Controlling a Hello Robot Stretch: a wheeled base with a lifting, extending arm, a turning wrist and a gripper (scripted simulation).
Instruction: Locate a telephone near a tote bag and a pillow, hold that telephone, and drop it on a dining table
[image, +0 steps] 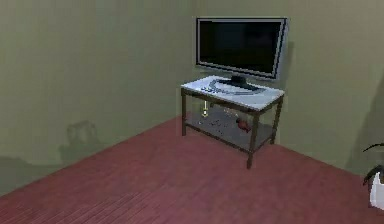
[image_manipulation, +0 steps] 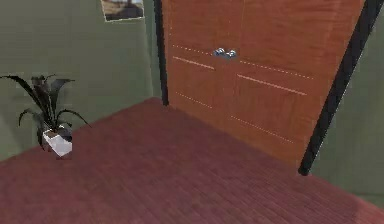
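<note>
Wooden double door (image_manipulation: 250, 80) in the arm side view's far wall. White-topped stand (image: 265, 98) on the red-brown floor (image: 140, 180) in the room's corner, with a television (image: 240, 48) toward the top's back edge. Potted plant (image_manipulation: 45, 100) on the floor near the green wall. Picture (image_manipulation: 122, 9) on that wall. Paired metal handles (image_manipulation: 225, 53) at the door's middle. Indistinct small things (image: 218, 124) on the stand's lower shelf. The gripper's state and the telephone's place cannot be told.
</note>
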